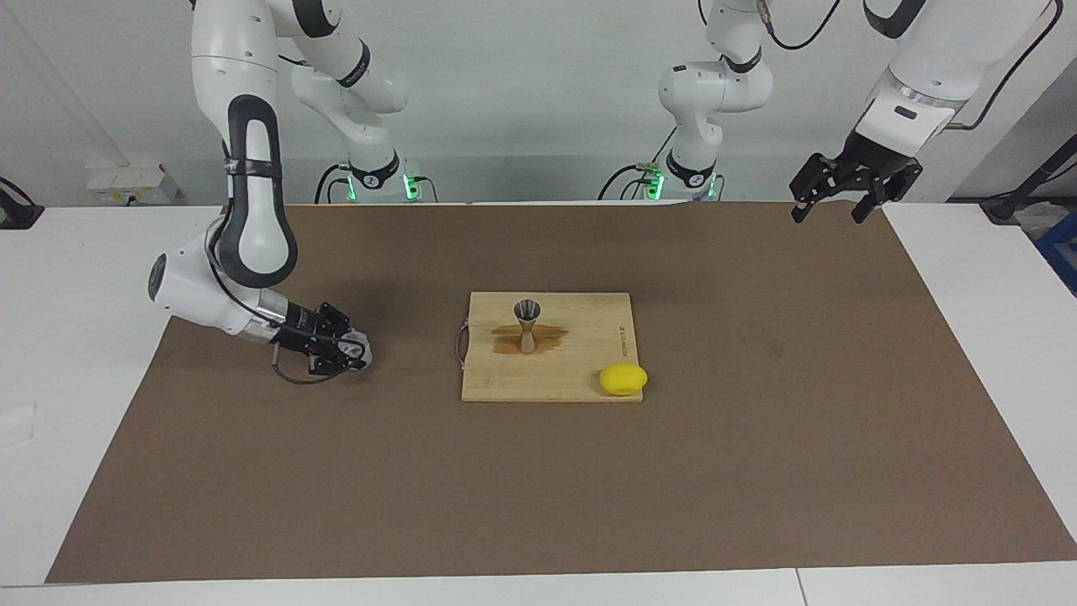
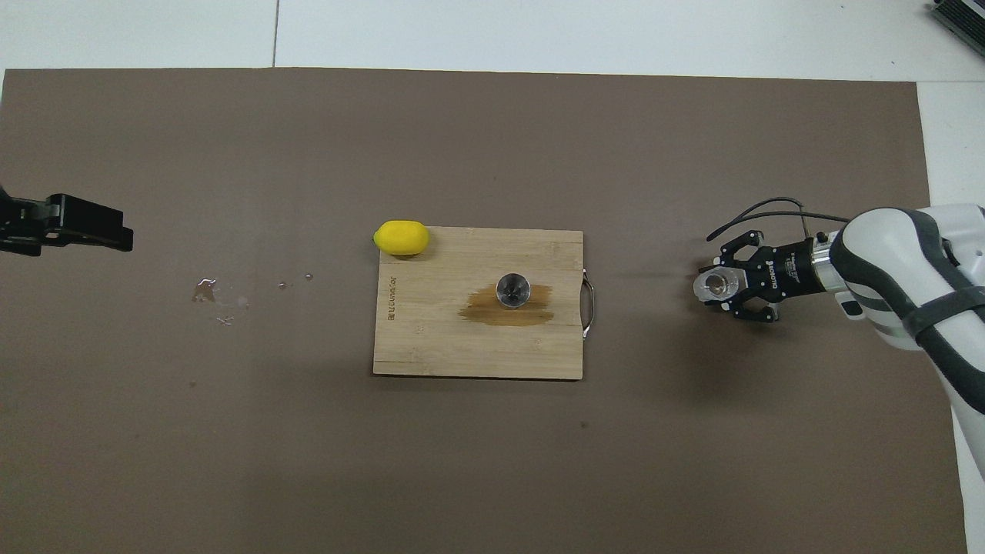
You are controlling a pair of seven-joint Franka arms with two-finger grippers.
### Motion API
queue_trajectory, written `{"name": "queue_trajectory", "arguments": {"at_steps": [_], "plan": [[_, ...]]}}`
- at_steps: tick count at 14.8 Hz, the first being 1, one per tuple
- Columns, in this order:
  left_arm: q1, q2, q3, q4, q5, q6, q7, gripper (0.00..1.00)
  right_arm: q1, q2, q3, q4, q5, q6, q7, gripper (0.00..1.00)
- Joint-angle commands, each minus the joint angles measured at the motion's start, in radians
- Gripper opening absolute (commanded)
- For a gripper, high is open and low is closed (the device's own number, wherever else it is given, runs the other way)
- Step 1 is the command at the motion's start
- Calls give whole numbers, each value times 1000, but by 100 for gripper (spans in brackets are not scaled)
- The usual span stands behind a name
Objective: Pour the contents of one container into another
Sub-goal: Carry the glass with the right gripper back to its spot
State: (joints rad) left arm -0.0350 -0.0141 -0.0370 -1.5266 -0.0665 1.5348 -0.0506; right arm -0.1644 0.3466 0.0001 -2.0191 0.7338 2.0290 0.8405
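Observation:
The grey metal jigger (image 1: 527, 324) stands upright on a wooden cutting board (image 1: 580, 370), in a dark wet patch; it also shows in the overhead view (image 2: 513, 290). My right gripper (image 1: 352, 348) is shut on the small clear glass cup (image 1: 358, 346). It holds the cup upright, low at the brown mat, beside the board toward the right arm's end of the table. The overhead view shows that gripper (image 2: 719, 286) and the cup (image 2: 714, 285) mouth-up. My left gripper (image 1: 835, 206) waits open in the air over the mat at the left arm's end.
A yellow lemon (image 1: 623, 379) lies at the board's corner farther from the robots, toward the left arm's end (image 2: 401, 237). Small water drops (image 2: 219, 296) lie on the mat between the board and the left arm's end. The board has a metal handle (image 2: 589, 308).

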Motion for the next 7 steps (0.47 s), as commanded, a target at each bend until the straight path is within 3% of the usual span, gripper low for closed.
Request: {"name": "queue_trajectory", "arguments": {"at_steps": [1,2,3,7], "plan": [[-11,-3,9,2,22,5,-17,100,-43,-23,12,-33,36,-12,-57,58],[-11,-3,9,-1,21,7,-17,100,-44,-28,11,-44,36,-10,-69,92],[-13,-3,9,-1,22,7,-17,100,-46,-38,9,-49,36,-12,-70,99],[-11,-4,9,-1,22,7,-17,100,-44,-153,6,-70,19,-16,-118,100]]}}
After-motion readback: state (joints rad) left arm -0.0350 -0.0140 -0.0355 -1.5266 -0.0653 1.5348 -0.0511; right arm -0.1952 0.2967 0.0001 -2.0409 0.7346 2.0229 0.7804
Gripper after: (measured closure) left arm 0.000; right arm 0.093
